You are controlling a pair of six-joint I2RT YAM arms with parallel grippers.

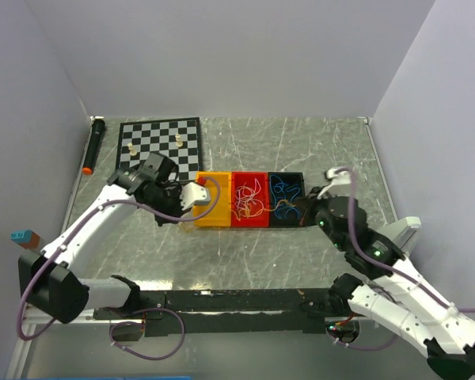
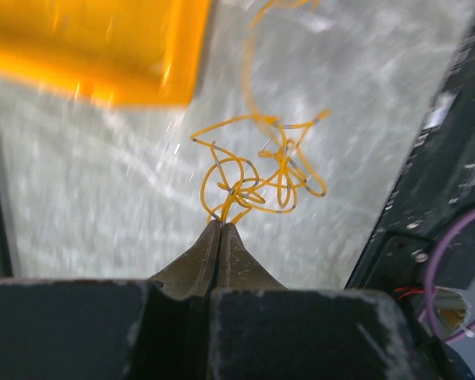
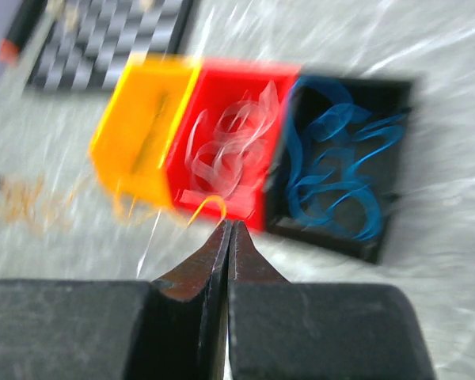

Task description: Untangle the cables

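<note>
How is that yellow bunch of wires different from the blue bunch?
The yellow wires are held up in the air between the two grippers, while the blue wires sit inside the black box. The yellow wires run into the shut tips of the left gripper, but the blue wires do not. Both are thin, curly tangles.

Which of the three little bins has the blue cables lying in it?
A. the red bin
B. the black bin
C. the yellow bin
B: the blue cables lie curled inside the black bin, which sits at the right end of the row in the top view.
</note>
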